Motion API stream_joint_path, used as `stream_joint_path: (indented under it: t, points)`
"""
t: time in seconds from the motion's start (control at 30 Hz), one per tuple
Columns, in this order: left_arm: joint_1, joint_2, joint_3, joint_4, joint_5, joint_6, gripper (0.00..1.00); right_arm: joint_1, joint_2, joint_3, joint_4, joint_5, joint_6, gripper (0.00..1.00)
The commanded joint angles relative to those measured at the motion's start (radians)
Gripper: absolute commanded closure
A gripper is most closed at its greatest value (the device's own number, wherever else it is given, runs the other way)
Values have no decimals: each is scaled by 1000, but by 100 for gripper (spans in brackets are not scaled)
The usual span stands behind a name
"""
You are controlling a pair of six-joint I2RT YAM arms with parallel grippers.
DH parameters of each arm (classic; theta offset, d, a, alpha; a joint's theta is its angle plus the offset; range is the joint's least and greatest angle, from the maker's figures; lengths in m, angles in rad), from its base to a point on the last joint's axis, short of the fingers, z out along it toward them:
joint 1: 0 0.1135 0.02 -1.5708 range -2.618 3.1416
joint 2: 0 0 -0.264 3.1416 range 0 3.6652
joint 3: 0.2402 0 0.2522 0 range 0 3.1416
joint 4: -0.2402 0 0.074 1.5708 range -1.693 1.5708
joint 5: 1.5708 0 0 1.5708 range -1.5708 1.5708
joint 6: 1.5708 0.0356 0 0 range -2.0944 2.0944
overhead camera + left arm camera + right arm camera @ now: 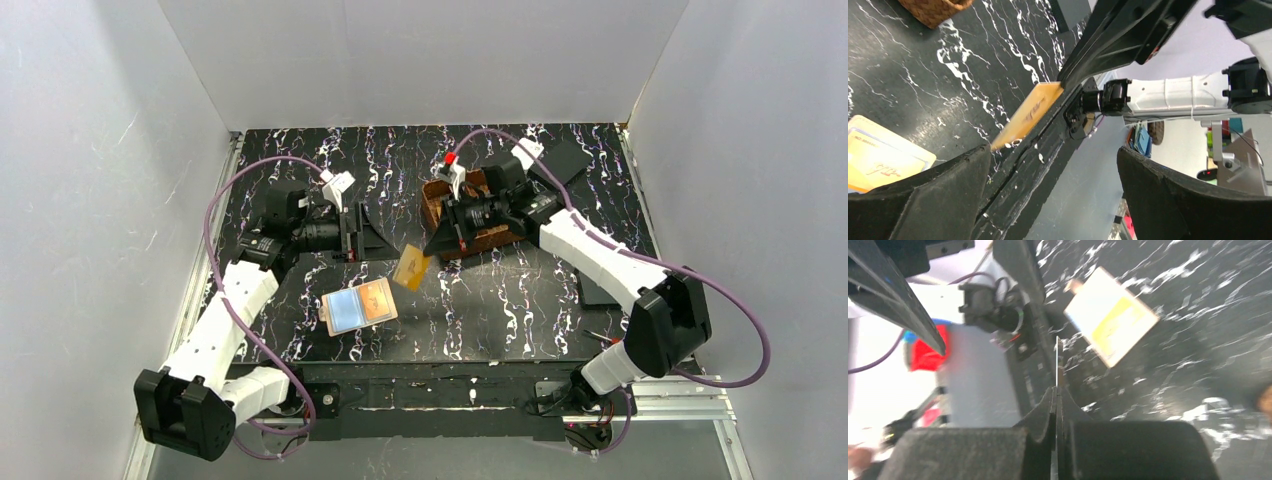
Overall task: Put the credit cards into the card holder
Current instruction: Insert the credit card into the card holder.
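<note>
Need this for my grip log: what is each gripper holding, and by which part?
The right gripper pinches one orange credit card by one end, the rest jutting out free. The left gripper is open, holding nothing.

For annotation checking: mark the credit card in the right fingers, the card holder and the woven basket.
credit card (pixel 412 267), top view, middle of its orange face.
card holder (pixel 346 312), top view, its blue left half.
woven basket (pixel 933 9), left wrist view, the woven corner at the top edge.
</note>
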Motion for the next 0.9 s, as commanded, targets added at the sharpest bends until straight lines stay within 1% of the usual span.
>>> stream_joint_path:
  t: [0.0,0.1,0.17,0.23,0.3,0.4,0.43,0.47,0.5,0.6,0.67,0.7,0.73,0.77,0.8,0.83,0.87]
  points:
    - [3,37,12,-77,122,82,4,-2,-1,-106,297,-292,266,99]
    - [2,72,-8,-66,201,86,5,-2,22,-129,378,-329,320,99]
    - [1,92,-27,-42,264,78,6,-3,30,-134,394,-331,328,99]
    - [2,112,-41,-49,298,87,8,-2,37,-144,418,-334,344,99]
    - [3,118,-57,-48,307,86,12,-2,42,-156,451,-338,367,99]
    - [2,100,-92,-4,329,52,22,-3,47,-167,485,-340,392,99]
    - [2,91,-105,23,343,29,28,-3,48,-171,504,-342,406,99]
    - [2,82,-125,71,357,-3,35,-3,48,-177,531,-344,425,99]
    - [2,70,-143,115,367,-41,47,-3,49,-182,560,-345,448,99]
    - [2,54,-166,183,369,-99,73,-3,57,-190,602,-332,498,99]
    - [2,42,-175,215,361,-138,93,-3,58,-196,630,-299,544,98]
    - [3,32,-178,222,343,-150,100,-4,54,-202,640,-264,576,87]
    - [5,22,-177,221,311,-157,100,-8,51,-211,640,-223,604,77]
    - [7,11,-178,227,285,-170,100,-7,50,-236,691,-192,663,73]
    - [11,1,-182,245,259,-191,100,-7,47,-266,745,-166,726,65]
    - [17,-13,-194,281,236,-227,100,-8,43,-305,823,-137,795,61]
    - [28,-39,-220,382,202,-314,100,-3,37,-375,1004,-92,923,55]
